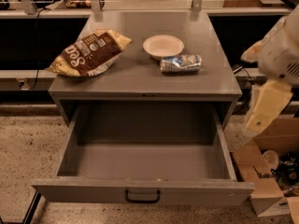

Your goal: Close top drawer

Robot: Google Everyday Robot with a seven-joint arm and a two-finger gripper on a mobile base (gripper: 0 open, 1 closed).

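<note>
The top drawer (149, 162) is standing pulled far out of the front of the grey metal cabinet (140, 80), directly under the cabinet's top, and its grey floor is showing from wall to wall. On the cabinet's top, a little right of the middle, a shallow white bowl (163, 45) is sitting with only its pale inside showing. Right of the cabinet, on the floor, an open cardboard box (261, 176) is holding a pale cup-like thing and some dark items too blurred to name.

The drawer is wide and deep, with a tall grey front panel that is carrying a small black bar handle (142, 197) at its centre.

On the left of the cabinet's top a brown and yellow chip bag (88, 52) is lying flat, its left end overhanging the edge. Just right of the bowl and slightly nearer the front, a crumpled silver-and-blue can (181, 63) is lying on its side. Below the cabinet a speckled floor (28, 143) is spreading out. The gripper (264, 111), cream-coloured, is hanging beside the cabinet's right front corner, apart from the drawer; it is open.
</note>
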